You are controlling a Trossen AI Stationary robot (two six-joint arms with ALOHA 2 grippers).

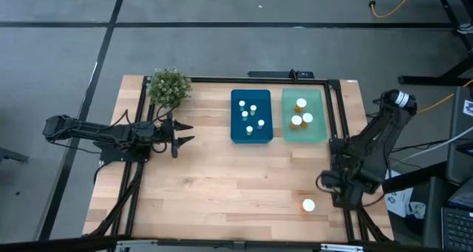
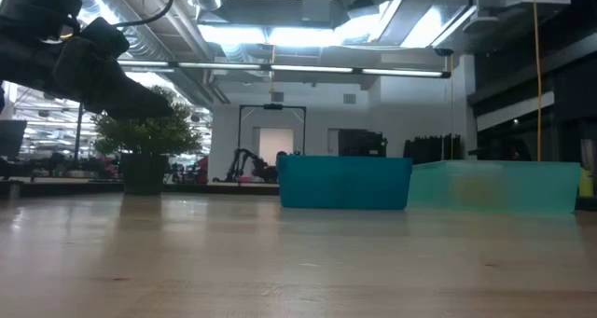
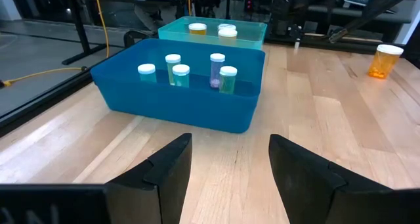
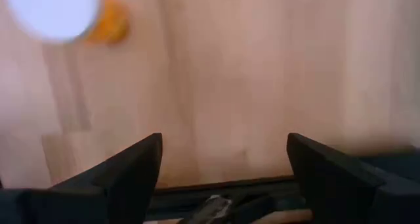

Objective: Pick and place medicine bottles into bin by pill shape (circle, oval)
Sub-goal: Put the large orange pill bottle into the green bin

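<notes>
One orange bottle (image 1: 308, 205) stands upright on the table (image 1: 222, 185), near the front edge, well apart from both bins. Right claw (image 1: 330, 184), spread and empty, hovers just beside it, bottle toward table centre. Left claw (image 1: 185, 134), also spread, waits far off.

text: none legible | labels: none on bottles or bins; signs: none

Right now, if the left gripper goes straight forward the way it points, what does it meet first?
Most likely the blue bin. The left gripper is open and points across bare table at the bin's near wall, with nothing visible between them. How much table separates them is unclear.
</notes>
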